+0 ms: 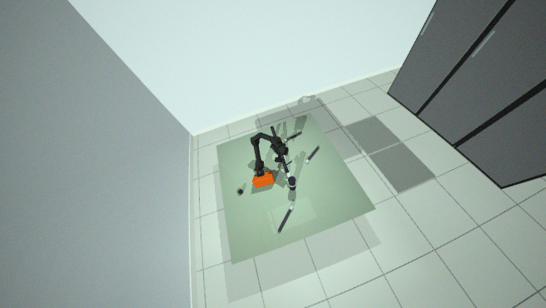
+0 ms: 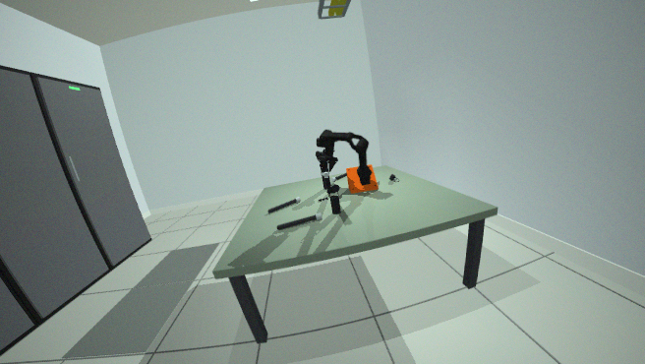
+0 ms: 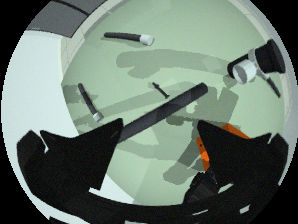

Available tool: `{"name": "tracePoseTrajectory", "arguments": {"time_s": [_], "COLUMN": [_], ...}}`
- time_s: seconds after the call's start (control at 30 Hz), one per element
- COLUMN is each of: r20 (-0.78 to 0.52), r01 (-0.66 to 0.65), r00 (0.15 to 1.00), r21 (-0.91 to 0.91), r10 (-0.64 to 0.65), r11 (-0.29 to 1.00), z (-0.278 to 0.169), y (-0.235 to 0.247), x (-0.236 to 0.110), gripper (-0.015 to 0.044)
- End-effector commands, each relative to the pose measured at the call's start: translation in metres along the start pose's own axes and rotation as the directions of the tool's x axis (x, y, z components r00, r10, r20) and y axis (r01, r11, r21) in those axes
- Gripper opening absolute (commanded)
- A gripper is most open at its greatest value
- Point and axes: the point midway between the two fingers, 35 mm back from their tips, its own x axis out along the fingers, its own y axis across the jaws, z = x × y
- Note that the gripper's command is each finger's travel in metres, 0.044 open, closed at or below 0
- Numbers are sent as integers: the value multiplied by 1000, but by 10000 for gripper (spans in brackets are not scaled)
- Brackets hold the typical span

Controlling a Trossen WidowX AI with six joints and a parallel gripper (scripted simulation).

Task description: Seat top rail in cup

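My gripper (image 3: 161,123) (image 1: 282,158) (image 2: 326,159) is open, with nothing held between its fingers. The long dark rail (image 3: 170,106) (image 1: 285,164) slants across just ahead of the fingertips in the wrist view, its left part hidden behind the left finger. Whether that finger touches it I cannot tell. The white rail-end cup (image 3: 244,72) (image 1: 288,175) is beside the big post's black cap (image 3: 270,56) (image 1: 292,181). In the wrist view the rail's end stops short of the cup, with a gap between. The loop cap is hidden in the wrist view. The band's height is unclear.
The arm's orange base (image 1: 263,179) (image 2: 361,179) stands beside the posts on the green table (image 1: 245,233) (image 2: 418,207). A shorter dark post (image 2: 335,206) stands nearest the exterior camera. Dark tubes with white ends (image 1: 285,219) (image 1: 313,153) (image 2: 297,222) and a small black part (image 1: 240,191) lie around.
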Motion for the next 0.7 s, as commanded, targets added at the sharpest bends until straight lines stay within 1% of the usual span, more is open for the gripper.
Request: {"name": "tracePoseTrajectory", "arguments": {"time_s": [0.0, 0.1, 0.2, 0.67], "r20": [-146, -183, -196, -197], "r01": [212, 270, 284, 285], "r00": [977, 962, 956, 955], "r21": [628, 731, 803, 808], "r10": [-154, -200, -218, -220], "r11": [749, 627, 524, 515], "z": [-9, -12, -14, -14], "y": [9, 11, 12, 12], "x": [34, 44, 48, 48], "gripper": [440, 440, 440, 440]}}
